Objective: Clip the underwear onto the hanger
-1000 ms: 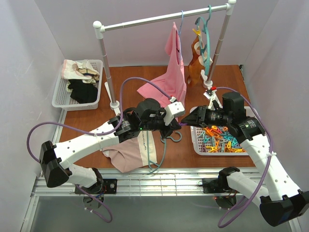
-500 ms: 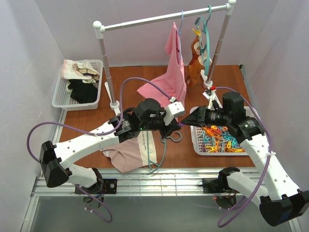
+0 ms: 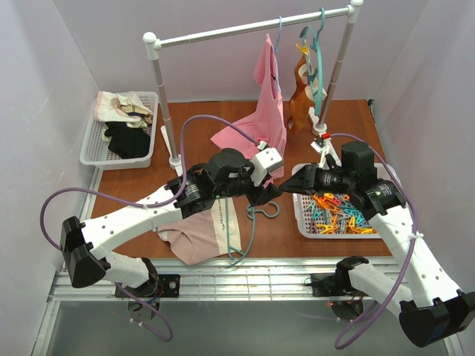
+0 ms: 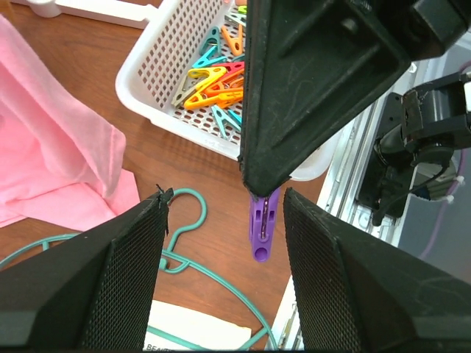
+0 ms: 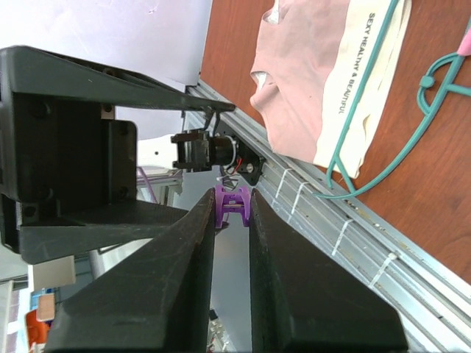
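While the right-hand fingers (image 5: 204, 220) were pinched tight on a small purple plastic clothes peg (image 4: 260, 229), the left-hand fingers (image 4: 151, 235) stood apart on either side of it, not touching it as far as I could see. All of that hung just left of the white mesh basket of coloured pegs (image 4: 151, 62). Further left of that basket, on the brown wooden tabletop (image 3: 349, 122), lay the pale pink-beige fabric briefs with a cream strip (image 3: 194, 239). The big teal plastic hanger (image 5: 428, 79) sat across them, hook toward the basket.

My take: the left arm needed to back well clear first so it didn't knock the peg. Then the right had to bring the peg down where a hanger arm crossed the fabric and get both inside the bite. I couldn't tell which end of the peg was gripped, so I'd have checked that.
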